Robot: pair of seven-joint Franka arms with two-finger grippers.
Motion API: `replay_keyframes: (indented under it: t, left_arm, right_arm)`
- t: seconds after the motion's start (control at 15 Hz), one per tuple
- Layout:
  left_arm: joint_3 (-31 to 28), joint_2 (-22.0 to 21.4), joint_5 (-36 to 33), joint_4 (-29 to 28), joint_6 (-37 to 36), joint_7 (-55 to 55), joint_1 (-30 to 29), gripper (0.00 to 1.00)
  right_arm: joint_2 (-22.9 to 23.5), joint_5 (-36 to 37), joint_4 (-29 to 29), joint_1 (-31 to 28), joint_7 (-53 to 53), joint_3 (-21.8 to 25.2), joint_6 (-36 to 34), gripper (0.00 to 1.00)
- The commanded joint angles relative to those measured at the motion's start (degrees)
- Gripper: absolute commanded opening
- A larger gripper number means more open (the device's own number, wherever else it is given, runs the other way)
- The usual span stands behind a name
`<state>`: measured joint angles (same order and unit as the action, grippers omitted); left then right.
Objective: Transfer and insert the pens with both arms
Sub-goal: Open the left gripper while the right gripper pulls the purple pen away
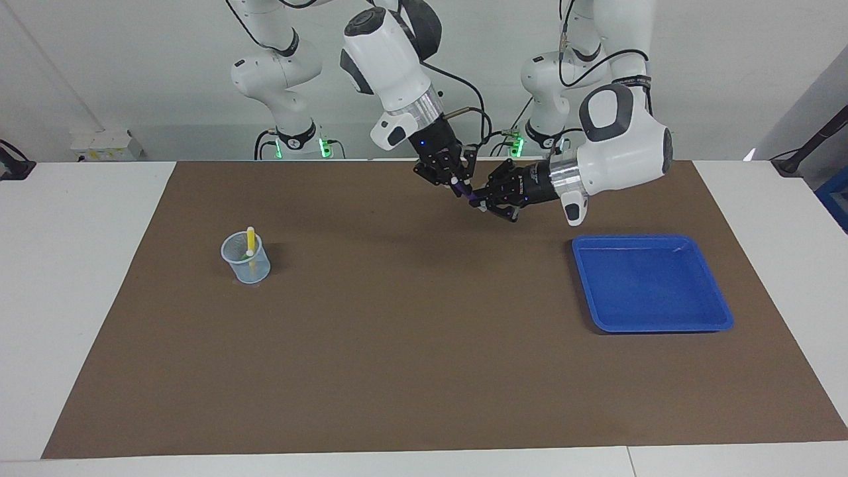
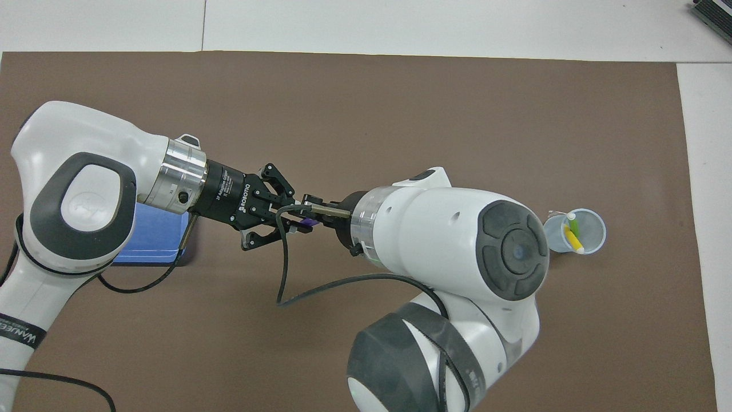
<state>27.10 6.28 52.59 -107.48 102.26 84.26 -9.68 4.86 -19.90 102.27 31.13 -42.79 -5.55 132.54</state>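
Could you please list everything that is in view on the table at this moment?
Purple pen: one, dark purple with a whitish end, in the air over the mat, held between both grippers.
Yellow pen: one, yellow, standing in the cup.
Green pen: one, bright green, in the cup beside the yellow pen.
Cup: one, clear plastic, on the mat toward the right arm's end.
Tray: one, blue, on the mat toward the left arm's end.
Mat: one, brown, covering the white table.
Left gripper: black, shut on the purple pen.
Right gripper: black, shut on the purple pen's whitish end.
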Motion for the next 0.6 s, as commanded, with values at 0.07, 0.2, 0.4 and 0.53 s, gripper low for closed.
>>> replay_keyframes:
  t: [0.07,0.2,0.4,0.53]
  left_arm:
    - [-0.9,-2.8,1.0,-1.9,-0.5,-3.7,1.2,1.00]
    - [-0.9,-3.0,1.0,-2.1,-0.5,-4.3,1.4,1.00]
    - [-1.0,-3.1,0.8,-2.0,-0.6,-4.8,1.2,1.00]
    - [-1.1,-3.1,0.1,-2.1,-0.4,-4.5,1.4,1.00]
  right_arm:
    - [-1.8,0.7,3.1,-1.4,2.5,0.0,-1.8,0.00]
    - [-2.0,0.8,3.4,-3.8,6.1,0.0,-4.3,0.00]
    - [-2.5,2.1,3.5,-7.4,12.4,0.2,-9.7,0.00]
    - [-2.9,8.0,3.2,-11.1,17.0,0.3,-15.4,0.00]
